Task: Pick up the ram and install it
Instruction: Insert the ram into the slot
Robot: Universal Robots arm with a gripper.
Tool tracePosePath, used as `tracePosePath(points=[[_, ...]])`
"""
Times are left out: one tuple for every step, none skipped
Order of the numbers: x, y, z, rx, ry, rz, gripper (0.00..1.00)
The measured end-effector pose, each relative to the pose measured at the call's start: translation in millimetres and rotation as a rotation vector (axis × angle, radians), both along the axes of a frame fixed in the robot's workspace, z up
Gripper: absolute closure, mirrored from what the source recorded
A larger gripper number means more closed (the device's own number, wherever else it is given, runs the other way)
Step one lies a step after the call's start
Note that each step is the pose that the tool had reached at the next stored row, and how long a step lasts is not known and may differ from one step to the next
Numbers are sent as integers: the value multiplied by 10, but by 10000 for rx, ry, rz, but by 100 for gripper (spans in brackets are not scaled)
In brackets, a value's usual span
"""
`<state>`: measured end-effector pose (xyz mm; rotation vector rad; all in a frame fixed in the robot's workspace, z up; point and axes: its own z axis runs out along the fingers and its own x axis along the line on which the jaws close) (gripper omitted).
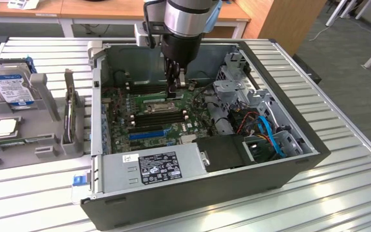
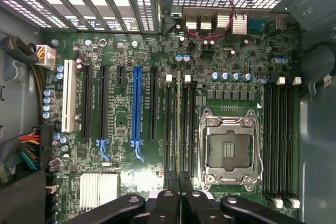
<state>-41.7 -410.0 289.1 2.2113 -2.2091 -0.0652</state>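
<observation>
We saw the arm (image 1: 184,19) down inside the open computer case (image 1: 205,195), gripper (image 2: 179,203) pinched tight on the ram (image 2: 178,129), the thin green stick held edge-on along the black memory slots (image 2: 169,129), just beside the processor socket (image 2: 229,148), whether it sat in a slot we could not tell

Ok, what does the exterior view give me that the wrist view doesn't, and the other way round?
Exterior view: the whole open computer case on the slatted table, its power supply, a hard drive standing in the tray at the exterior view's left, and the arm reaching into the case. Wrist view: the white slot and a thin strip, apparently the ram, edge-on ahead of the shut claw. Both: the motherboard, CPU socket, blue expansion slot and black memory slots.
</observation>
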Motion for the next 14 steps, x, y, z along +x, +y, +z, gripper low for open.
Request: tracePosePath(points=[[0,0,-10,0,0,0,88],[0,0,-21,1,0,0,88],[0,0,-31,0,-1,0,88],[0,0,-41,1,-1,0,88],[0,0,-50,0,-1,0,88],[0,0,-60,0,0,0,88],[0,0,-71,1,-1,0,88],[0,0,-80,0,-1,0,88],[0,0,-90,1,0,0,88],[0,0,-100,1,-1,0,88],[0,0,-110,1,-1,0,88],[0,0,-119,0,0,0,88],[0,0,-130,1,0,0,88],[0,0,-139,0,-1,0,88]])
